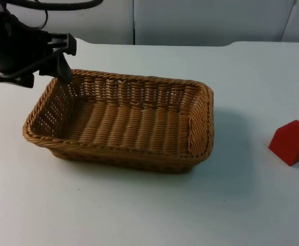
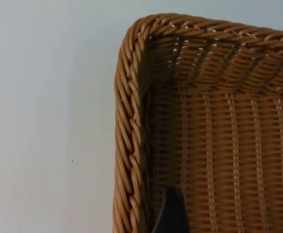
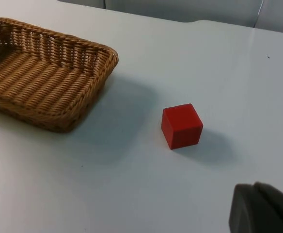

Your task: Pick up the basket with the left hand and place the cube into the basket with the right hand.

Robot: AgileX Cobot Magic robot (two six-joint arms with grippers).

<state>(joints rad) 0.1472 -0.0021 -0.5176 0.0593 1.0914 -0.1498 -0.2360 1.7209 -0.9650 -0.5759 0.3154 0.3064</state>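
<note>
1. Your white worktop (image 1: 139,215) runs bare and flat across the near part of the top view, under even light.
2. On it sits the wicker basket (image 1: 121,120), a shallow rectangular tray of tan weave, resting flat with nothing inside it; a soft shadow falls on the worktop to its right.
3. The red cube (image 1: 292,142) stands on the worktop well apart from the basket, out toward the right arm's side (from the right wrist view you see it upright, one corner turned toward the camera, with open white surface between it and the basket's corner).
4. Farther back, the left tool (image 1: 62,64) is at the basket's far left corner, the black arm reaching in low from the upper left; one black fingertip (image 2: 170,213) stands inside the basket, against the inner wall just beside the braided rim. You cannot tell whether its fingers are apart or clamped on the rim.
5. The right tool (image 3: 262,208) hangs above the worktop near the cube, not touching it; its finger spacing cannot be told.
6. At the back, the worktop ends at the grey partition wall (image 1: 190,20).
</note>
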